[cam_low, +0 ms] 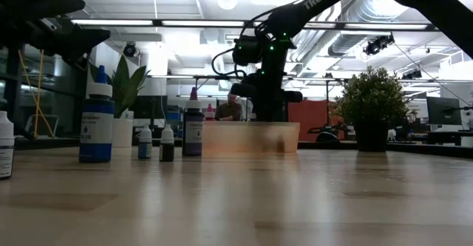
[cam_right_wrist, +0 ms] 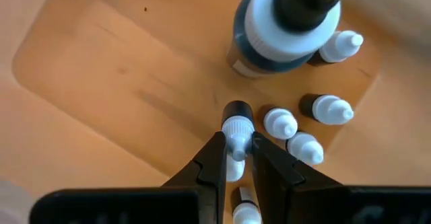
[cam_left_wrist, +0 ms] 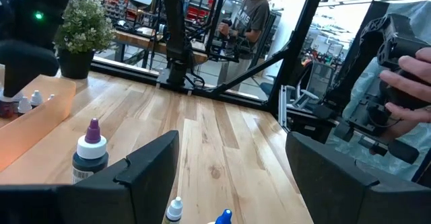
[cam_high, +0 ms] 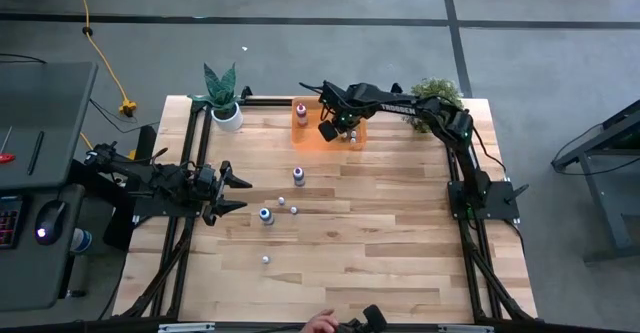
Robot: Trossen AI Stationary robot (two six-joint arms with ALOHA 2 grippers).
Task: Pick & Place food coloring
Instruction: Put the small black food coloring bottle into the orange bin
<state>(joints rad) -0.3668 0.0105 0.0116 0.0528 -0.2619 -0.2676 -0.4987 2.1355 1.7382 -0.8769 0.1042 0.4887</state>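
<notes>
Food coloring bottle [cam_right_wrist: 236, 123] between right end effector [cam_right_wrist: 237, 158] fingers

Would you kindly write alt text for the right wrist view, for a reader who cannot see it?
The right gripper pinches a small white-capped dropper bottle over the orange tray. Several similar small droppers stand beside it in the tray, with a larger dark bottle beyond them.

The right claw [cam_right_wrist: 237, 158] grips the cap of its small bottle [cam_right_wrist: 236, 126].
</notes>
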